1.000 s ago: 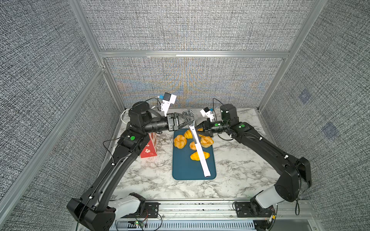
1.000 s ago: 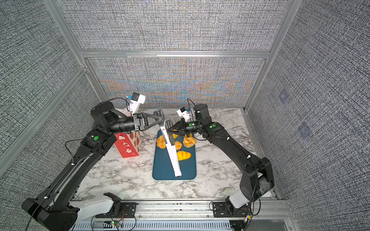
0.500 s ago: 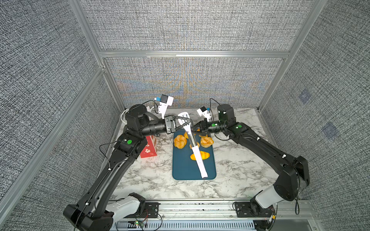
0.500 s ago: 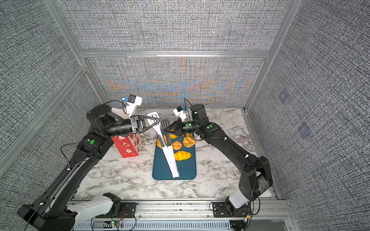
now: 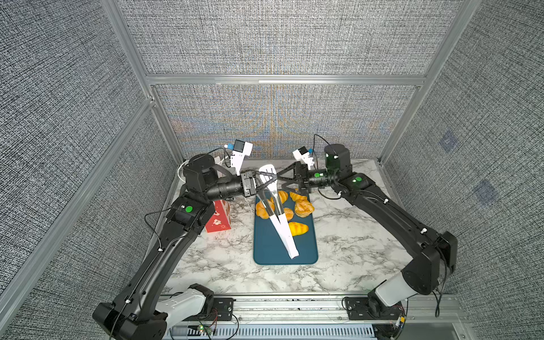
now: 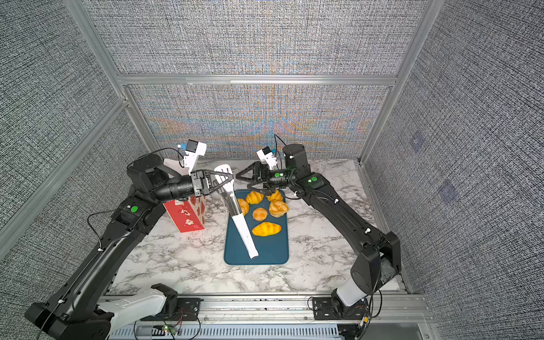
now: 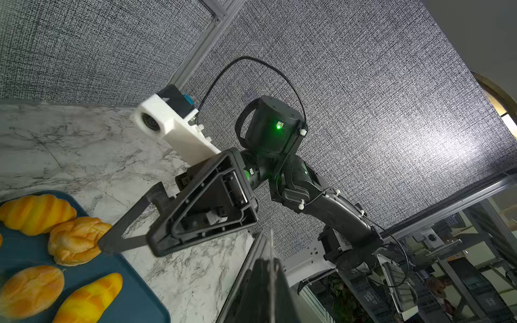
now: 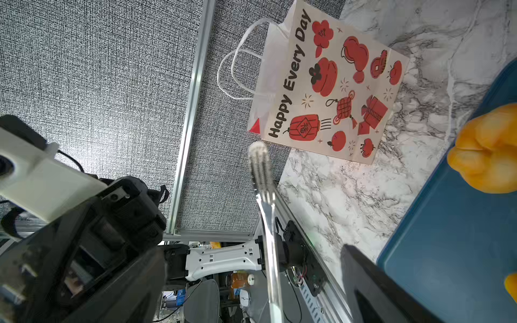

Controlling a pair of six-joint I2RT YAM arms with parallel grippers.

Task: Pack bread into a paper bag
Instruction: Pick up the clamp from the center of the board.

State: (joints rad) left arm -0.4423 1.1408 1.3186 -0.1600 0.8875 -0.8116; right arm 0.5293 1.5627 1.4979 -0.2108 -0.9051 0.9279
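The left gripper (image 6: 229,180) clamps white-handled steel tongs (image 6: 235,206) near their slotted head; the right gripper (image 6: 242,181) gapes empty alongside. The golden-orange ridged pastries (image 6: 266,229) lie on the dark blue tray (image 6: 265,254), near the upright red-and-white paper bag (image 6: 191,216); likely light and soft, best pinched gently across the middle

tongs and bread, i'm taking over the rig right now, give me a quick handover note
Left end effector: shut on the tongs near their slotted head; the handle slants down over the tray.
Right end effector: open, empty, close beside the tongs' head.
Bread: six pieces on the tray.
Paper bag: upright on the table, on the left arm's side of the tray.
Done: tongs gripped.
Left: all six pieces to go into the bag.
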